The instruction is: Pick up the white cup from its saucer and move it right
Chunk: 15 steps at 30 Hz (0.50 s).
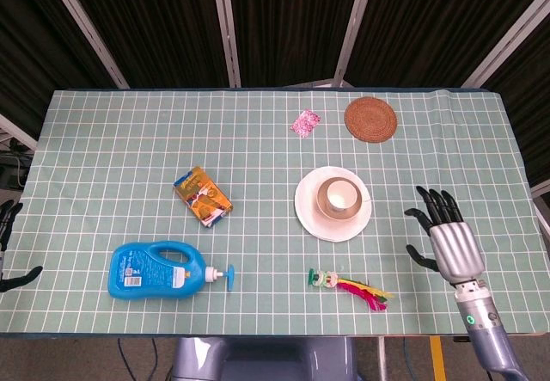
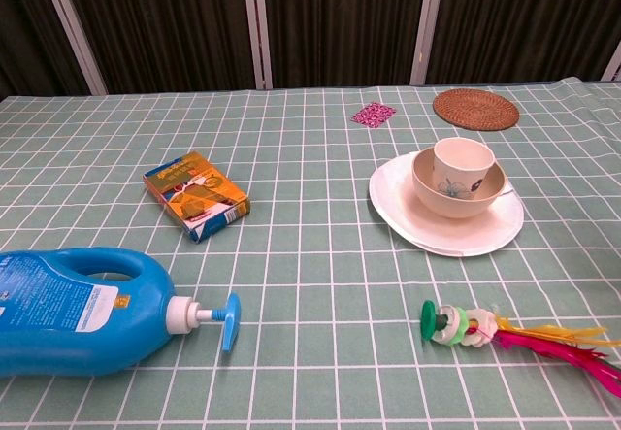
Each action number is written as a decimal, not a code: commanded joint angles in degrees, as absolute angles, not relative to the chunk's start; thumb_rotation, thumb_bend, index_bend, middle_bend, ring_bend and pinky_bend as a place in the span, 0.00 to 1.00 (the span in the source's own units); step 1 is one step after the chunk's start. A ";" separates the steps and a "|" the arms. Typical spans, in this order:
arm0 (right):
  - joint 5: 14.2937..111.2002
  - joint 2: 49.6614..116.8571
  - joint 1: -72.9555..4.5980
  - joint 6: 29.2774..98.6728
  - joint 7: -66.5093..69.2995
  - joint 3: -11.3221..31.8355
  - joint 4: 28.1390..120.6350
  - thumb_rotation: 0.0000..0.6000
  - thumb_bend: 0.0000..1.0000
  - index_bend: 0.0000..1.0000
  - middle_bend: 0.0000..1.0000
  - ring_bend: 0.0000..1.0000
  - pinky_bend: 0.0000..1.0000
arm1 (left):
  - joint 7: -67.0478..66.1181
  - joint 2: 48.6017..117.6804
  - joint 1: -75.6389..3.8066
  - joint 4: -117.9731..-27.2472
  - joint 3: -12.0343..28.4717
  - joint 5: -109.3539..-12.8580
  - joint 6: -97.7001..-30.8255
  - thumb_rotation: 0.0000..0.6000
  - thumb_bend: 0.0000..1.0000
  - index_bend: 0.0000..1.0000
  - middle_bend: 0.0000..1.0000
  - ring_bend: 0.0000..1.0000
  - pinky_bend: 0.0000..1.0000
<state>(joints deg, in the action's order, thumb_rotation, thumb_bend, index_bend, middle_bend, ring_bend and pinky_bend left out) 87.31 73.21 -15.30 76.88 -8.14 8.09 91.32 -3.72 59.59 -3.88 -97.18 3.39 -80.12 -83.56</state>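
Observation:
A white cup [image 1: 342, 197] [image 2: 463, 167] stands upright inside a tan bowl [image 2: 430, 190], which sits on a white saucer [image 1: 308, 212] [image 2: 408, 218] right of the table's middle. My right hand [image 1: 446, 239] hovers over the table to the right of the saucer, fingers spread, holding nothing; a gap of bare cloth separates it from the cup. My left hand [image 1: 7, 243] shows only partly at the far left edge, off the table, fingers apart. Neither hand appears in the chest view.
A blue detergent bottle [image 1: 159, 270] lies on its side front left. An orange packet [image 1: 202, 195] lies left of the saucer. A feathered toy [image 1: 348, 285] lies in front of the saucer. A woven coaster [image 1: 370, 119] and pink wrapper [image 1: 305, 123] lie behind.

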 commanded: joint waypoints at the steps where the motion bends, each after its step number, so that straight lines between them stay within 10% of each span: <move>1: 83.46 76.89 -19.36 72.25 -11.66 11.02 90.79 1.00 0.21 0.39 0.04 0.00 0.00 | -3.63 59.54 -3.93 -97.15 3.38 -80.07 -83.44 1.00 0.00 0.00 0.00 0.00 0.00; 15: 71.61 88.74 -28.81 63.57 -20.05 15.95 85.57 1.00 0.23 0.44 0.07 0.00 0.00 | -1.89 59.14 -4.16 -96.78 3.55 -79.65 -82.65 1.00 0.00 0.00 0.00 0.00 0.00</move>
<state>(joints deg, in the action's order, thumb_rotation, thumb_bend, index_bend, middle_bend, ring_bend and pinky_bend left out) 73.06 87.33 -27.73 64.39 -18.86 15.35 86.72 -1.96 59.19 -4.17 -96.79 3.54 -79.64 -82.66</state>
